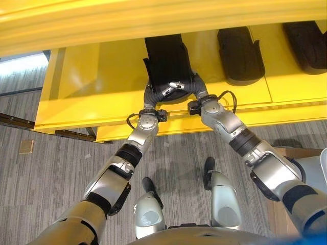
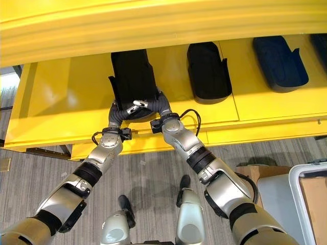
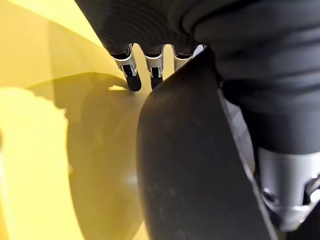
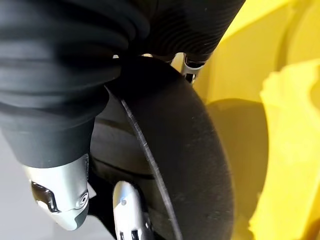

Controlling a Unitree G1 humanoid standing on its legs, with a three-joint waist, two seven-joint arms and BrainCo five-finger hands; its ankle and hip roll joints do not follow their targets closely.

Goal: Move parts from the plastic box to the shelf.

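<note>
A long black part [image 1: 164, 58] is over the yellow shelf [image 1: 102, 87], its near end raised at the shelf's front edge. Both hands hold that near end. My left hand [image 1: 157, 93] grips it from the left and my right hand [image 1: 196, 87] from the right. In the left wrist view the part [image 3: 190, 170] sits between the fingers [image 3: 131, 75] and the thumb [image 3: 285, 185]. In the right wrist view the part [image 4: 190, 150] is likewise clamped, with the thumb [image 4: 127, 210] against its rounded end.
Three more dark parts [image 2: 207, 71] [image 2: 278, 64] lie on the shelf to the right. An upper yellow shelf board [image 1: 153, 20] overhangs the work. A pale plastic box [image 2: 311, 204] and a cardboard piece [image 2: 255, 171] stand on the carpet at the lower right.
</note>
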